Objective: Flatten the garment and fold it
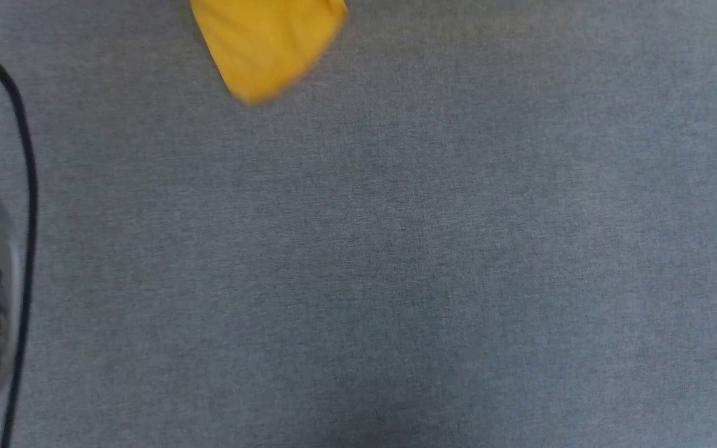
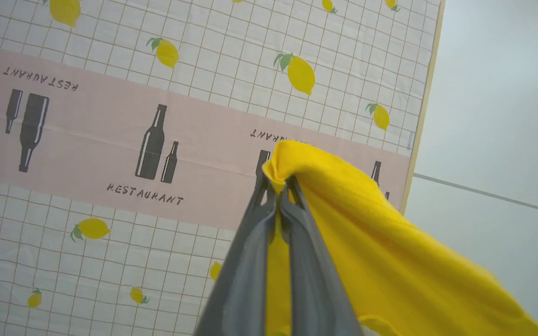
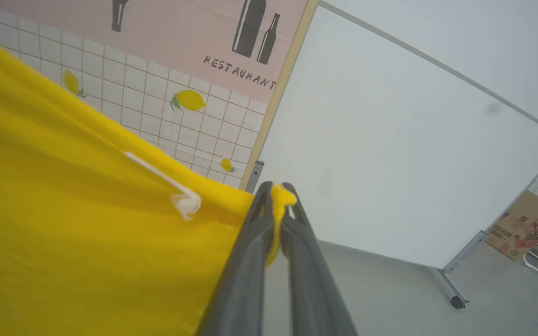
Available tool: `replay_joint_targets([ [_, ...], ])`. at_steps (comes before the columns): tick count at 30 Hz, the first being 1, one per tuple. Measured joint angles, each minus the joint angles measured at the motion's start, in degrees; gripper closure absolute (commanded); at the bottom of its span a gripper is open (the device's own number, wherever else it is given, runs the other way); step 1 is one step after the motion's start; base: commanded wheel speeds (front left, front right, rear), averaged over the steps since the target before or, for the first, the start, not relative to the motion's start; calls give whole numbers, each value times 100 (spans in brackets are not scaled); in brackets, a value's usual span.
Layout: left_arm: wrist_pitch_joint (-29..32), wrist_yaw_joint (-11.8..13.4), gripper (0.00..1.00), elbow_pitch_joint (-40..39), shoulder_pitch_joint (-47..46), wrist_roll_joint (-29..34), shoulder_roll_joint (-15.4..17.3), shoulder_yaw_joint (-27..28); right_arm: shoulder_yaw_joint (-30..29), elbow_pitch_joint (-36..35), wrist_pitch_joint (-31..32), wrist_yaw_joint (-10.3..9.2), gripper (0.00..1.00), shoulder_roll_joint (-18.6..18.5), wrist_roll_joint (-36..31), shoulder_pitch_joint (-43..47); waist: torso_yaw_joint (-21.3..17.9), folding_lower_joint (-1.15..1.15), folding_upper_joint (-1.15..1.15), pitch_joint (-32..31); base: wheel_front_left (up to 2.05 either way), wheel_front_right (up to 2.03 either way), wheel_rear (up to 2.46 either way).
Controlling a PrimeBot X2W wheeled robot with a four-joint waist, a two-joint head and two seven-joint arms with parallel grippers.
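Your left gripper [image 2: 276,184] is pinched tight on a bunched edge of the garment [image 2: 390,261]. The yellow cloth drapes off to the lower right of that wrist view, in front of a lemon-print backdrop [image 2: 110,116]. Your right gripper [image 3: 276,198] is clamped on another yellow fold, with a small white tag [image 3: 186,203] near the fingers. Head view: blurred yellow corner at the top edge, over the grey surface [image 1: 396,249]. One container, a cardboard box [image 3: 526,226] on the floor at far right; contents can't be told.
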Motion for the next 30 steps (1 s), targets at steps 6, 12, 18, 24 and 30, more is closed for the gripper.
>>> replay_joint_targets([
  [6, -773, -210, 100, 267, -600, 236, 116, -71, -237, 379, -747, 0, 100, 308, -543, -456, -116, -1, 0, 289, 0, 0, 0],
  [12, -912, -427, 100, 781, -123, 243, 241, -188, 21, 778, -1139, -1, 100, 376, -525, -183, -47, -1, 0, 285, 0, 0, 0],
  [18, -603, -605, 100, 1484, 1611, 344, 566, -524, 692, 1117, -1417, -1, 100, 371, -14, 914, 80, -1, 0, 27, 0, 0, 0],
  [24, 174, -799, 100, 1756, 3445, 129, 588, -748, 1156, 1133, -1488, -1, 100, 182, 669, 2093, 202, -1, 0, -384, 0, 0, 0],
  [30, 1273, -912, 100, 1215, 5303, -331, 544, -947, 1357, 681, -1424, -1, 100, -111, 1137, 3312, 346, -2, 0, -882, 0, 0, 0],
])
